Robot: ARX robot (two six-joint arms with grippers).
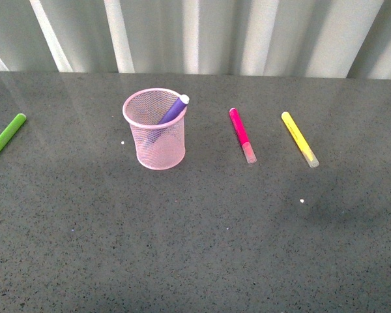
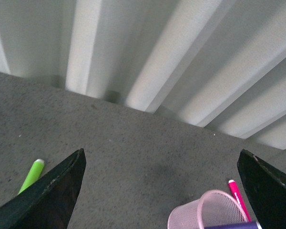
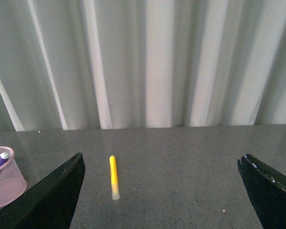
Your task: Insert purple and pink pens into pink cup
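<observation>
Tabletop (image 1: 195, 248), dark grey and speckled, fills most of my front view, with a pale pleated backdrop (image 1: 215, 32) hanging behind its far edge.

My left gripper (image 2: 160, 152) hangs over the table with its jaws spread wide and nothing between them. My right gripper (image 3: 160, 156) is spread just as wide and is likewise empty.

The pink cup (image 1: 158, 140) stands upright on the table, left of centre in the front view. The purple pen (image 1: 174, 109) is already inside it, tilted, leaning on the far right part of the rim with its white end poking out above.

The pink pen (image 1: 241, 134) lies flat on the table to the right of the cup and apart from it, clear cap towards me. The yellow pen (image 1: 299, 138) lies further right, roughly parallel to the pink one, and its clear cap is also on the near end. The green pen (image 1: 6, 135) lies at the far left edge of the front view, partly cut off by the frame.

Two small white specks (image 1: 302, 201) sit on the surface, one in front of the yellow pen and one just left of the cup's base.
</observation>
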